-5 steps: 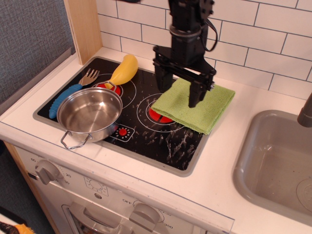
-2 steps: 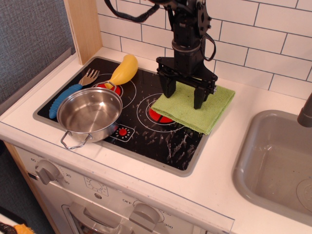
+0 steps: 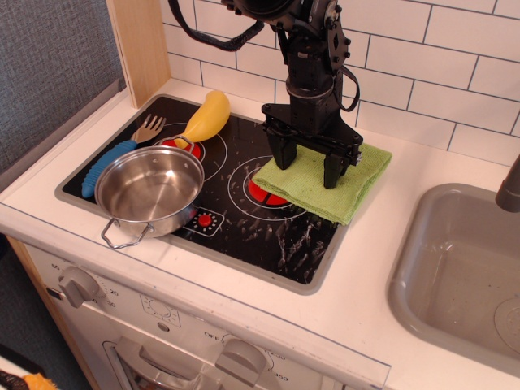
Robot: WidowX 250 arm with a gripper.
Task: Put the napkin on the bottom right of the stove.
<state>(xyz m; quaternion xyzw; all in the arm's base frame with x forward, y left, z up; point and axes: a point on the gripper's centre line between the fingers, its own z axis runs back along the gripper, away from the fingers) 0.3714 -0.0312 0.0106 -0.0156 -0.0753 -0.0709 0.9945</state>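
The lime-green napkin [image 3: 313, 188] lies flat at the back right of the black stove [image 3: 244, 219], half on the right red burner and half over the grey rim onto the white counter. My gripper [image 3: 309, 166] is open, fingers pointing down, one fingertip at the napkin's left edge and the other on its middle. The fingertips are at or just above the cloth. The front right part of the stove is bare glossy black.
A steel pot [image 3: 149, 189] sits at the stove's front left. A yellow banana toy [image 3: 206, 118] and a blue-handled fork [image 3: 122, 150] lie at the back left. A grey sink basin [image 3: 463, 276] is at the right. White tiled wall behind.
My gripper has come down and a little toward the back over the napkin, with its fingers still spread. The napkin has not moved.
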